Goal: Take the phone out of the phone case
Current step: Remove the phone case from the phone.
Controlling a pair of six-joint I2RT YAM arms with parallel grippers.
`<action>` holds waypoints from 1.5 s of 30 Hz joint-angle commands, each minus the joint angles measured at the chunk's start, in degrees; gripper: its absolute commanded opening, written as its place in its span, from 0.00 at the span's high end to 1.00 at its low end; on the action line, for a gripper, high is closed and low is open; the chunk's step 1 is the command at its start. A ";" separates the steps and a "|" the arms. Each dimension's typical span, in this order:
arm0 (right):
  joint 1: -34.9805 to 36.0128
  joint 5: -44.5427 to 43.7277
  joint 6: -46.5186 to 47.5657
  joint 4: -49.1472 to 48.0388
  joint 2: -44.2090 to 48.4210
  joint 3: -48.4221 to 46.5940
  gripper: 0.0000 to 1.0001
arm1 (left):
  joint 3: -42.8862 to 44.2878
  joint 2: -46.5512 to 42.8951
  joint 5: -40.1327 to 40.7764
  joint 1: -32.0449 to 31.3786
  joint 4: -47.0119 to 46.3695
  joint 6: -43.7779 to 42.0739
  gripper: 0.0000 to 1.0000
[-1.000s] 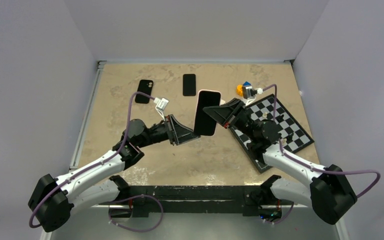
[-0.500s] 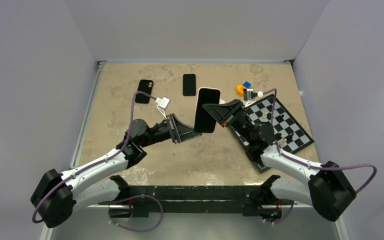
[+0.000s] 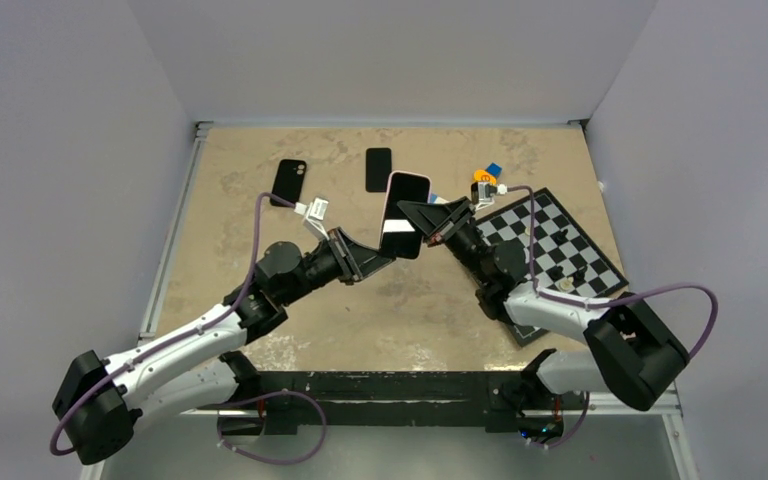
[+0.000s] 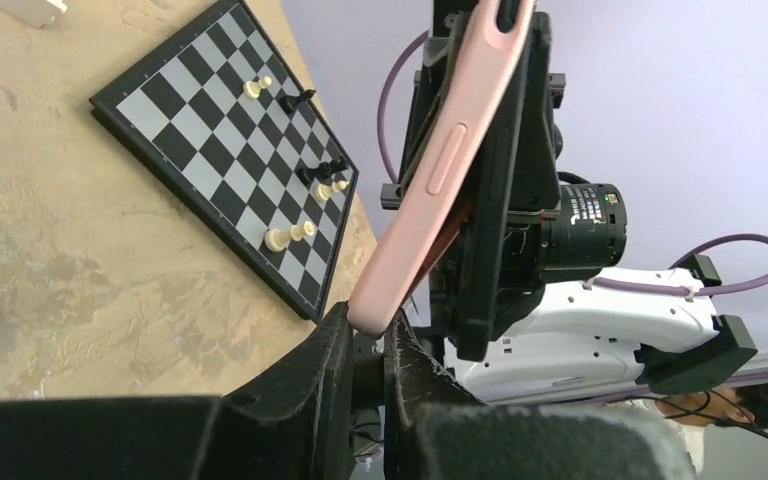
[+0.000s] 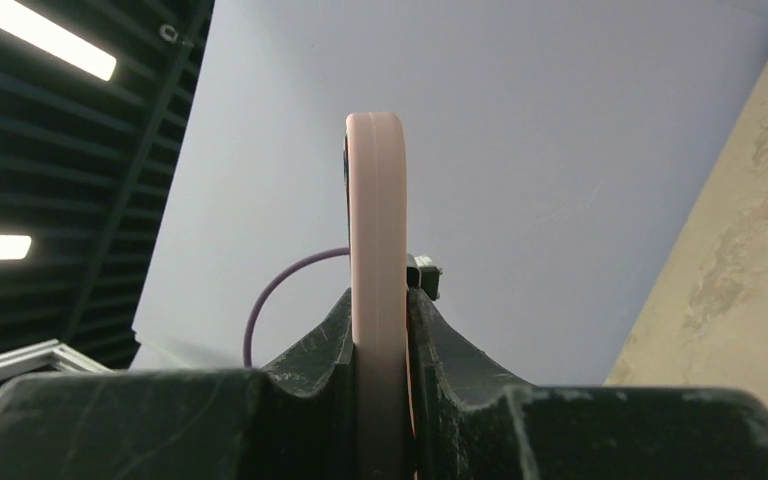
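Phone case (image 3: 407, 177), pink, with the phone (image 3: 401, 208) seated inside, is held in the air over the middle of the table (image 3: 260, 230), clear of the surface and left of the chessboard (image 3: 570, 255). Long axis lies at a slant, screen towards the overhead camera. Left gripper (image 3: 388, 257) is nearly closed and pinches the lower corner of the case from below; the left wrist view shows that corner wedged between the two fingertips (image 4: 338, 335). Right gripper (image 3: 422, 214) comes in from the right side and is clamped across the thickness of the case higher up, with a finger (image 5: 325, 335) on each face. Both arms are in contact, so neither is nearer. Judgement: the case lip has not yet parted from the phone, and the left, holding the corner, is best placed to peel while the right braces. Whether the right fingers bear on the screen itself cannot be told
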State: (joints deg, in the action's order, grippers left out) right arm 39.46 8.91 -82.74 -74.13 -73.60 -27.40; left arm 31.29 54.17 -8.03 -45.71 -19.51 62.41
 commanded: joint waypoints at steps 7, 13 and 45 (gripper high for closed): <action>8.17 11.43 -20.74 -24.13 0.97 -3.52 1.00 | -3.04 2.69 14.43 3.09 2.40 -5.20 0.99; 8.17 18.33 -9.34 -3.94 7.18 -3.82 1.00 | -3.40 -1.00 5.49 4.20 0.89 -5.49 0.62; 8.17 21.02 31.20 65.04 18.22 -23.67 0.36 | -2.70 6.92 -14.71 6.83 -29.83 2.64 1.00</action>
State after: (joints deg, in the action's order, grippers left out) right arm 44.07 21.19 -54.35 -17.32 -58.52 -46.33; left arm 28.80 59.94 -28.91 -40.71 -42.92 62.50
